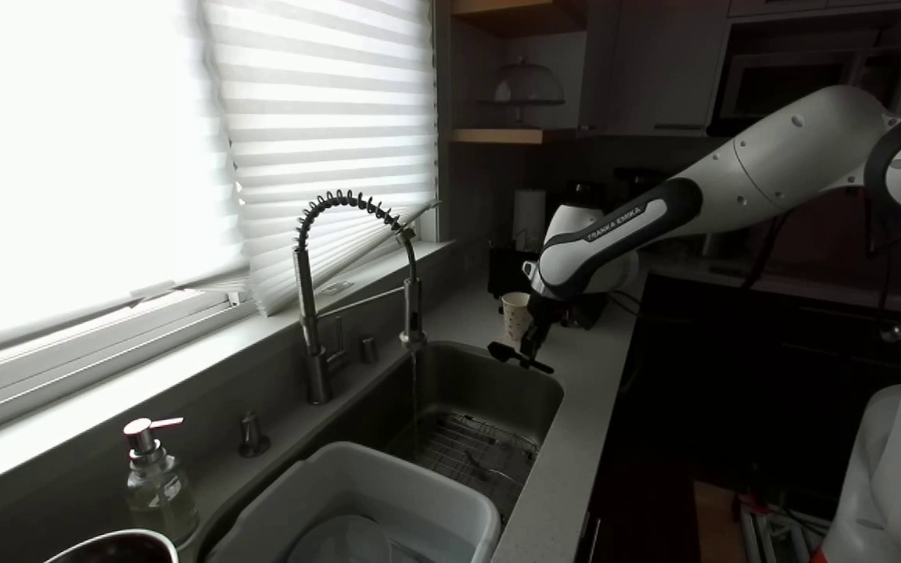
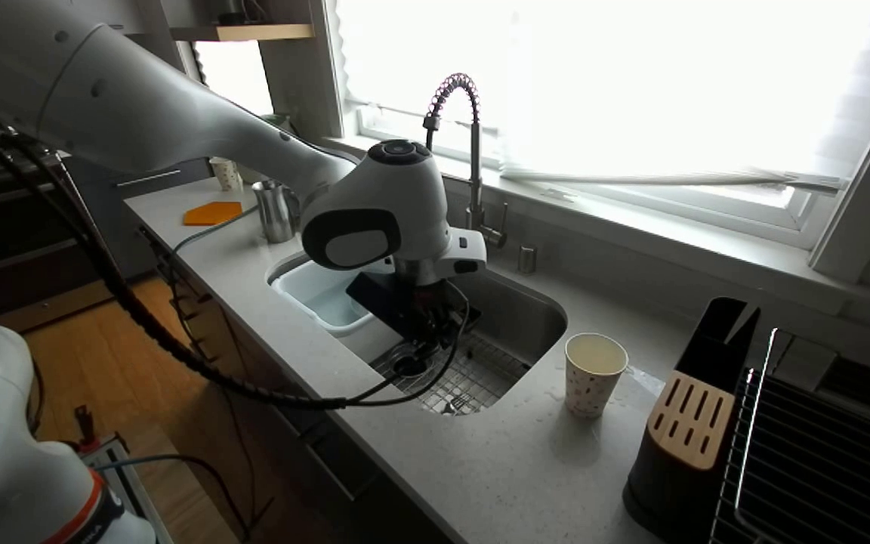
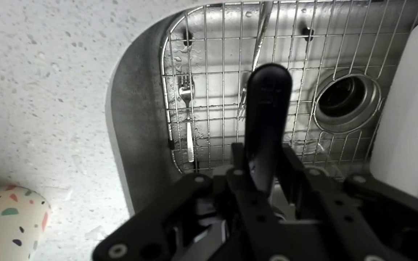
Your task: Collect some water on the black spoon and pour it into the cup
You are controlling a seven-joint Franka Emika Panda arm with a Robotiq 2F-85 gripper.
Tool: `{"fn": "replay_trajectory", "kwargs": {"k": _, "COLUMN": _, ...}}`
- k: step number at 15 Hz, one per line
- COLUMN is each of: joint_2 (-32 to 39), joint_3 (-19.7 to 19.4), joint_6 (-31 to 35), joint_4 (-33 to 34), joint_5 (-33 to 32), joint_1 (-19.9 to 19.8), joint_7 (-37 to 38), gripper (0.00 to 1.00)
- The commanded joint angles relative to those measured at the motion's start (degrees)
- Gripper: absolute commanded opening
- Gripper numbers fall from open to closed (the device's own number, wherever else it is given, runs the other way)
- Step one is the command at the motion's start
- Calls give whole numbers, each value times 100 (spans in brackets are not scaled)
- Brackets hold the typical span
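- We have the black, two-fingered gripper [image 3: 263,153] clamped around the handle of the slim, all-black spoon [image 3: 269,98], whose rounded handle end points to 12 o'clock in the wrist view.
- In an exterior view its bowl [image 1: 502,351] points to about 10 o'clock; in the wrist view the gripper hides it, and we cannot tell whether it carries water.
- Below lies the steel sink [image 3: 132,101], with the spoon held clear above its floor.
- At about 8 o'clock from the bowl in an exterior view, a thin, clear stream of water [image 1: 414,391] falls from the steel, spring-necked faucet [image 1: 413,317]; spoon and stream are apart.
- Between 8 and 9 o'clock from the gripper in the wrist view, the small, cream, colour-flecked cup [image 3: 9,224] stands upright on the pale, speckled counter [image 3: 49,119].
- We judge collecting to be the step in hand, pouring not yet begun.
- Next, we think, the bowl must go under the stream, hollow side up, then travel level to the cup before we tip it.
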Motion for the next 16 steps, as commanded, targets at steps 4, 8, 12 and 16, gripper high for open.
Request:
{"fn": "replay_trajectory", "kwargs": {"k": 4, "joint_2": -3, "joint_3": -89, "joint_6": -6, "joint_4": 4, "joint_5": -12, "joint_1": 50, "joint_7": 15, "gripper": 26}}
{"fn": "replay_trajectory", "kwargs": {"k": 8, "joint_2": 87, "joint_3": 12, "joint_6": 146, "joint_4": -6, "joint_5": 266, "joint_1": 179, "joint_7": -189, "gripper": 6}}
{"fn": "replay_trajectory", "kwargs": {"k": 12, "joint_2": 287, "joint_3": 297, "joint_6": 194, "joint_4": 38, "joint_5": 517, "joint_1": 474, "joint_7": -110, "gripper": 6}}
{"fn": "replay_trajectory", "kwargs": {"k": 16, "joint_2": 478, "joint_3": 580, "joint_6": 393, "joint_4": 77, "joint_5": 477, "joint_1": 678, "joint_7": 75, "gripper": 6}}
